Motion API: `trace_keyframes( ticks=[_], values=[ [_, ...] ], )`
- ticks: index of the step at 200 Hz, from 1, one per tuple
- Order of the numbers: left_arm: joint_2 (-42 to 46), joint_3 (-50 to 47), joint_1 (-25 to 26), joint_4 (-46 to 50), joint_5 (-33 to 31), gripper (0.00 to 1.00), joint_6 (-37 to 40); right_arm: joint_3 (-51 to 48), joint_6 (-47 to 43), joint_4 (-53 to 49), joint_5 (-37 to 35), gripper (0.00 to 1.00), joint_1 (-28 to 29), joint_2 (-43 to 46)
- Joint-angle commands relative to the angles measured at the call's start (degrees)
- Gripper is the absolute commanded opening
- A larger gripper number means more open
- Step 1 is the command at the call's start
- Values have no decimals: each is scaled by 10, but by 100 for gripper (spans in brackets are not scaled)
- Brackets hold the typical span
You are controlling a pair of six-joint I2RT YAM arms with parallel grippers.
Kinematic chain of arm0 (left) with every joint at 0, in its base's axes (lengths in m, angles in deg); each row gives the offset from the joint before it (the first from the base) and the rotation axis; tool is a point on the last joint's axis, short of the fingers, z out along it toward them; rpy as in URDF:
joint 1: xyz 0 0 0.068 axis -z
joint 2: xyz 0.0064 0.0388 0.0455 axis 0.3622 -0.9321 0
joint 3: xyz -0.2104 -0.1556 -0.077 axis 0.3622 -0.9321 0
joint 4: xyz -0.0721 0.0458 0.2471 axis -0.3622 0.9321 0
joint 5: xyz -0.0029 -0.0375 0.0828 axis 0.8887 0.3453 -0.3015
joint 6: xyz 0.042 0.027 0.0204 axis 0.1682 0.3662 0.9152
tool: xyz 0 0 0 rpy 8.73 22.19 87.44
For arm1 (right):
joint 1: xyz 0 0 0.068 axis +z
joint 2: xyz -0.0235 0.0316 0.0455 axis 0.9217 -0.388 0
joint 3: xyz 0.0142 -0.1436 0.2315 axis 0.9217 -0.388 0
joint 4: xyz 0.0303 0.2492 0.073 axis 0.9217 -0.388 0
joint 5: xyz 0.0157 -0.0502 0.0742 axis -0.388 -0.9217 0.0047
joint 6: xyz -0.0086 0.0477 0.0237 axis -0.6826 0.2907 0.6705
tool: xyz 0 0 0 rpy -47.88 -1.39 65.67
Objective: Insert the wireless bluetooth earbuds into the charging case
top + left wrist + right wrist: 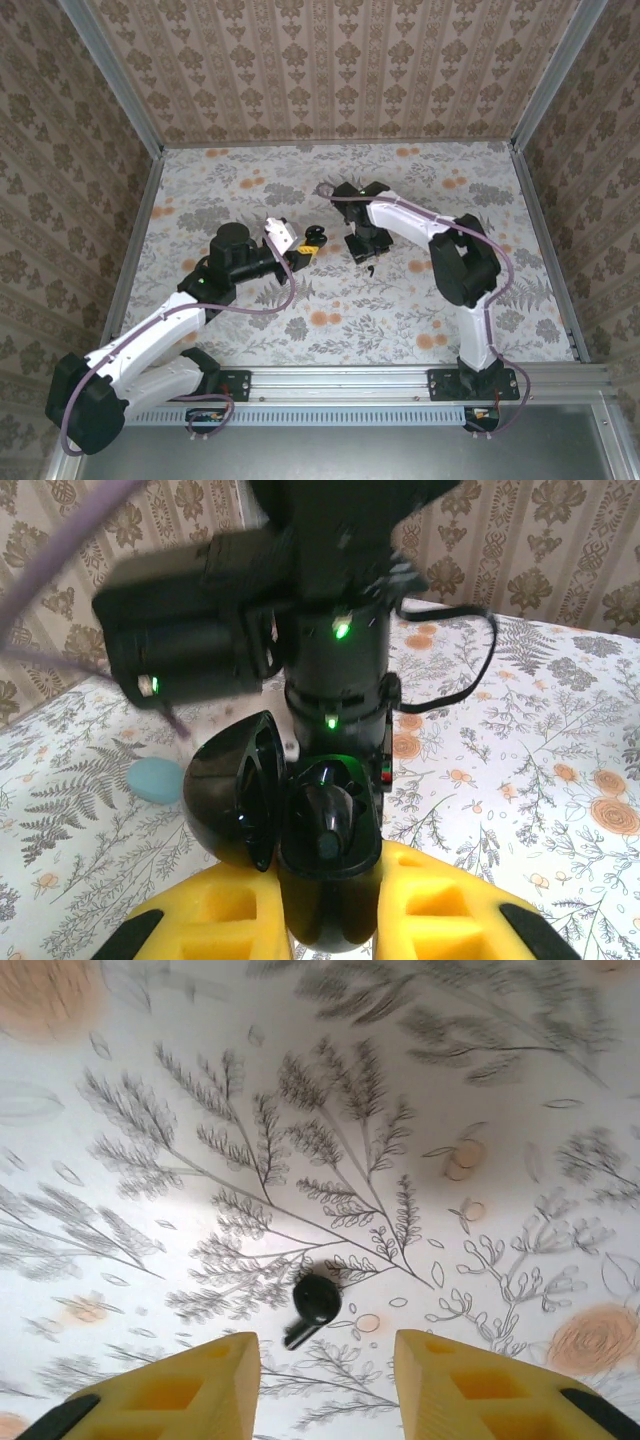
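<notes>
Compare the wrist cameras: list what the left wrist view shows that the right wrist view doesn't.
Left wrist: an open black charging case clamped in the left gripper, the right arm looming behind it, a light blue oval on the table. Right wrist: a loose black earbud lying on the table between the right gripper's open fingers. Shared: yellow finger pads and the floral table.

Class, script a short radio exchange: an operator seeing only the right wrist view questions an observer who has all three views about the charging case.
Operator: One earbud lies loose just ahead of my right gripper. Where's the charging case?
Observer: Clamped in the left gripper.
Operator: Is its lid up?
Observer: Yes, the lid is open, swung out to one side of the body.
</notes>
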Motion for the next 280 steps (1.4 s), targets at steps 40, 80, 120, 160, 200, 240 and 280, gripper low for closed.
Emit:
trace_keyframes(
  ticks=[40,80,120,160,200,240,280],
  values=[
    [-18,16,-3,-19,18,0,13,-211,359,204,55,42,-16,123],
    [-32,17,-4,-35,32,0,13,-225,391,233,60,42,-14,103],
    [-34,14,-5,-40,40,0,13,-224,397,238,55,41,-12,86],
    [-27,7,-5,-43,41,0,9,-225,400,235,41,39,-11,77],
    [-21,1,-6,-46,40,0,5,-228,403,240,32,37,-11,73],
    [-16,-1,-6,-44,41,0,4,-226,398,240,30,34,-11,61],
    [-11,-4,-6,-45,39,0,4,-224,386,231,34,28,-11,54]
  ],
)
